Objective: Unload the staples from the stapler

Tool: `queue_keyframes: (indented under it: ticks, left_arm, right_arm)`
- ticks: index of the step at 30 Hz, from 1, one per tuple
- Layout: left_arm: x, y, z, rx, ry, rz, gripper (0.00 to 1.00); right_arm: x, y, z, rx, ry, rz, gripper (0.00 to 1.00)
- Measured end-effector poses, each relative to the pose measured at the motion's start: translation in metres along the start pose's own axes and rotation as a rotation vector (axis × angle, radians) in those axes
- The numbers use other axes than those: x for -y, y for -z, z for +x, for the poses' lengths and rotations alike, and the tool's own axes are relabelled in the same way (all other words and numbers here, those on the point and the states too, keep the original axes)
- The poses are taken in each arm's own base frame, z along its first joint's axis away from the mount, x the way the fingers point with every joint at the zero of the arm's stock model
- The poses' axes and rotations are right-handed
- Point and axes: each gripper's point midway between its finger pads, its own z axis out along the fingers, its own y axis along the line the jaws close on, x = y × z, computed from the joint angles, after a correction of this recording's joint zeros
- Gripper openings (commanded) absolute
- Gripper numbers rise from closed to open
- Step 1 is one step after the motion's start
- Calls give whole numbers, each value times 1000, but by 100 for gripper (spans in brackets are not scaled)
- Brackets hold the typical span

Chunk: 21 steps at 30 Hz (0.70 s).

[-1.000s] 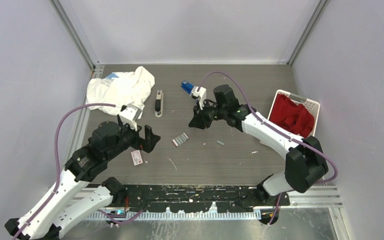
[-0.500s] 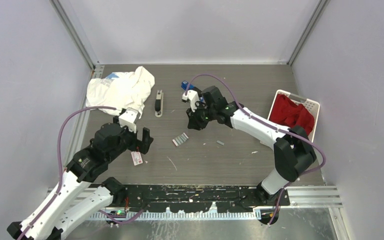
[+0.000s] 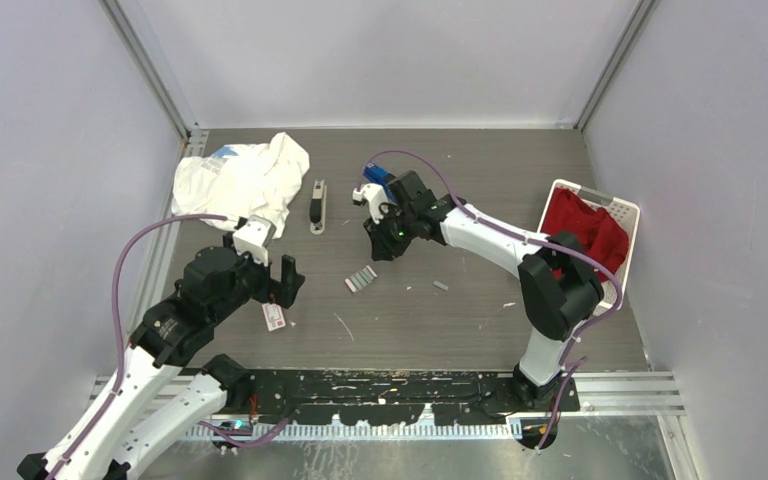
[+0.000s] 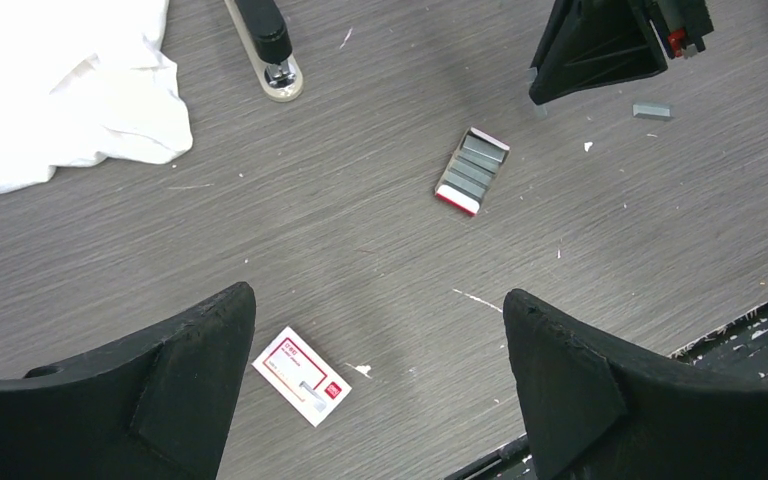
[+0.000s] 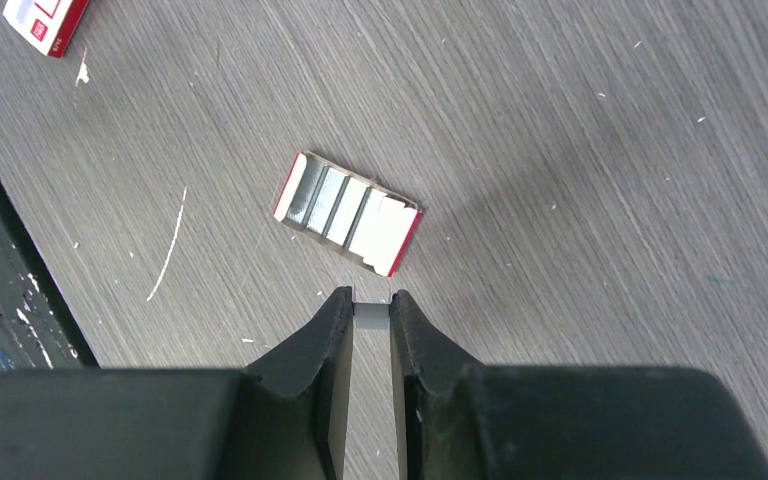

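The stapler lies flat at the back of the table, next to the white cloth. My right gripper is shut on a short silvery strip of staples, just above the table. It hovers beside an open red-edged tray that holds several more strips. One loose strip lies to the right. My left gripper stands wide open over bare table, holding nothing.
A small white-and-red flat box lies under the left gripper. A white cloth is heaped at the back left. A white basket with red cloth sits on the right. A blue object lies behind the right wrist.
The right arm has moved down, carrying its strip nearer the open tray. The left gripper has drawn back slightly toward its base.
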Motion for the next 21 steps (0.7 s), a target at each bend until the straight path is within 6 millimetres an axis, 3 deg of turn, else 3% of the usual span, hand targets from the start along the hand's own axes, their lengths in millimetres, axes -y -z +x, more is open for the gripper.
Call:
queue_keyframes:
  ticks: [16,21]
  left_arm:
    - [2,0,0,0,12,21,93]
    - [2,1,-1,7,13,27,93]
  right_arm:
    - [10,-6,-12,-63,-40,28,22]
    - [10,-16,-3,-103,-66,44,22]
